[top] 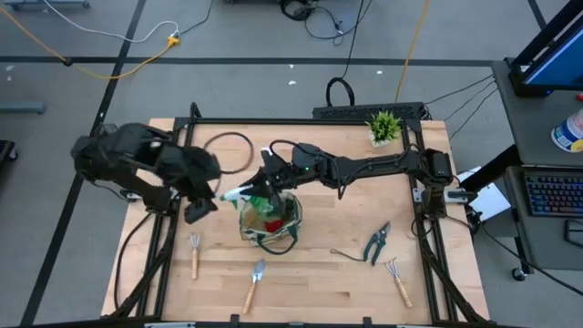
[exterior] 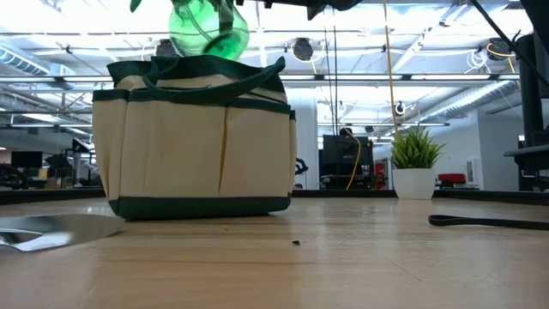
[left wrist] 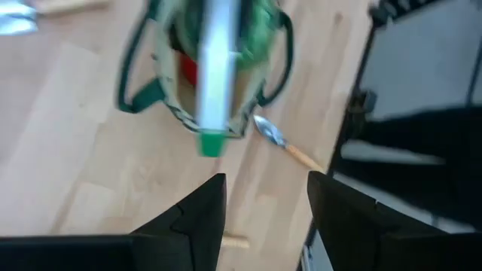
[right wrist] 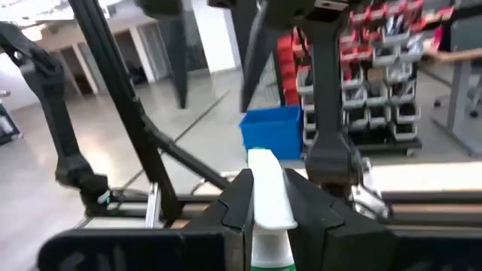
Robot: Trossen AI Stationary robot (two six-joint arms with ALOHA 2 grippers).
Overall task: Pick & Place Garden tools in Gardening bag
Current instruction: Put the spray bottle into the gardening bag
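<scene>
The beige gardening bag (top: 271, 223) with dark green trim stands upright mid-table; it also shows in the low view (exterior: 197, 146). A red item (left wrist: 188, 68) lies inside it. My right gripper (top: 266, 185) is above the bag's opening, shut on the green spray bottle (exterior: 208, 30). The bottle's white nozzle (top: 233, 193) points toward the table's left. My left gripper (top: 199, 210) is open and empty just left of the bag; its fingers (left wrist: 202, 218) show apart. A fork-rake (top: 195, 255), a trowel (top: 255, 282), teal shears (top: 376, 241) and another fork-rake (top: 397, 281) lie on the table. My right gripper pinches the spray bottle's white spray head (right wrist: 267, 197) between its two fingers, one on each side. The fingers come from the table's right, nearly level. The bottle is lifted clear, its green body (exterior: 208, 34) just above the bag's rim.
A small potted plant (top: 384, 126) stands at the far right. My left arm's black cable loops in the air over the far part of the table. The trowel's blade (exterior: 43, 233) lies near the bag's front left. The near middle of the wooden table is bare to the right of the trowel.
</scene>
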